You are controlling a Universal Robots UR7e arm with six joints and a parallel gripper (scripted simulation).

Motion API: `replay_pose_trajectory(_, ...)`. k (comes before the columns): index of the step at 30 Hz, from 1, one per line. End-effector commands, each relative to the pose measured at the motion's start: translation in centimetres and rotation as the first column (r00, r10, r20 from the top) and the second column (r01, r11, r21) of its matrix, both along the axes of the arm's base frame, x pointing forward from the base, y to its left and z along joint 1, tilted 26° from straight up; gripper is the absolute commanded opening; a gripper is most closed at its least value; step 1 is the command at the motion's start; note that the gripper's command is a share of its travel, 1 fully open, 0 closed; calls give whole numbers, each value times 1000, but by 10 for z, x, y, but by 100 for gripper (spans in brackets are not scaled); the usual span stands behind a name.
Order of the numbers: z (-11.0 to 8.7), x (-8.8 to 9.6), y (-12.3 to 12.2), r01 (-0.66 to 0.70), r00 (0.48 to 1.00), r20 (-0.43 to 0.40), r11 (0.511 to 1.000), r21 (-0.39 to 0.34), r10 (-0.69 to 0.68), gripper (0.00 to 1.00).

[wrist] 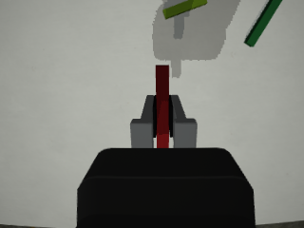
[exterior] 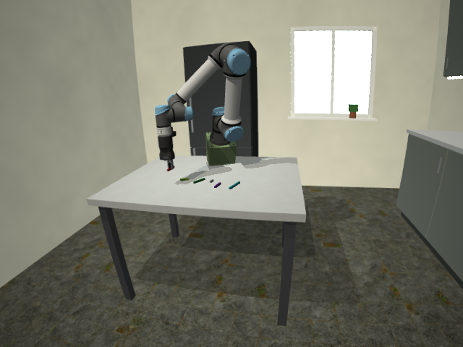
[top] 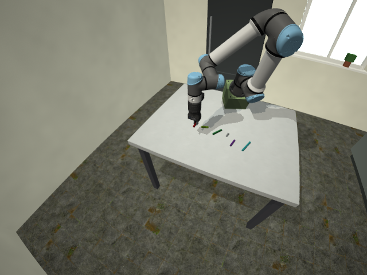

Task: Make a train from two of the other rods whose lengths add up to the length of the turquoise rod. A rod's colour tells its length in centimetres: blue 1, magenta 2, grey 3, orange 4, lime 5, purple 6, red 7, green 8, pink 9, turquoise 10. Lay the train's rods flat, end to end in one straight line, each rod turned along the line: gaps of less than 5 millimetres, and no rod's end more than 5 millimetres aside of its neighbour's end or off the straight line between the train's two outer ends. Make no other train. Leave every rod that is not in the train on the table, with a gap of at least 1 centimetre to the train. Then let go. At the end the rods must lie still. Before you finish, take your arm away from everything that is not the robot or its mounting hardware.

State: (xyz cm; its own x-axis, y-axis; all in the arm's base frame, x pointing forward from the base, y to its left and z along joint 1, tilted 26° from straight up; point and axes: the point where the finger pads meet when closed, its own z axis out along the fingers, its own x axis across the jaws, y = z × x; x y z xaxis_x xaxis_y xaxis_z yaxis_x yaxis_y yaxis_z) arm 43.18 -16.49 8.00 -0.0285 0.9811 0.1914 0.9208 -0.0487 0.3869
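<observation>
Red is what we have in hand, folks: our gripper [top: 195, 122] [exterior: 170, 165] [wrist: 162, 107] has its fingers drawn in to a narrow opening, clamped on the sides of the red rod [top: 194, 125] [exterior: 168, 170] [wrist: 162, 81]. One end pokes out past the fingertips in our wrist view, while the other runs back toward the dark gripper body, which hides part of it from us. We have the rod up off the white table [top: 178, 142] [exterior: 149, 190] [wrist: 71, 95], with our shadow falling beside and beyond it. Closest by lies the lime rod [top: 205, 126] [exterior: 184, 179] [wrist: 185, 8], partly in that shadow, and next along we see the green rod [top: 217, 132] [exterior: 199, 181] [wrist: 264, 21] at a slant. Then comes the short grey rod [top: 227, 134] [exterior: 211, 181], well apart from our red one, with the purple rod [top: 232, 142] [exterior: 217, 184] near it. And at the far end of the spread, there's our turquoise rod [top: 246, 146] [exterior: 234, 185], the longest of the bunch, lying flat on the table near the purple one, a gap between them!
</observation>
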Motion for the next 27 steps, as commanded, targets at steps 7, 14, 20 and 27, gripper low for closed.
replay_pose_trajectory(7,4,-2,-1,-1,1000,0,1000,1,1,24)
replay_pose_trajectory(14,7,-2,16,6,1000,-3,1000,3,-6,24)
replay_pose_trajectory(20,18,-11,87,35,999,-14,999,13,-35,24)
replay_pose_trajectory(27,24,-27,146,63,998,-18,998,25,-62,24)
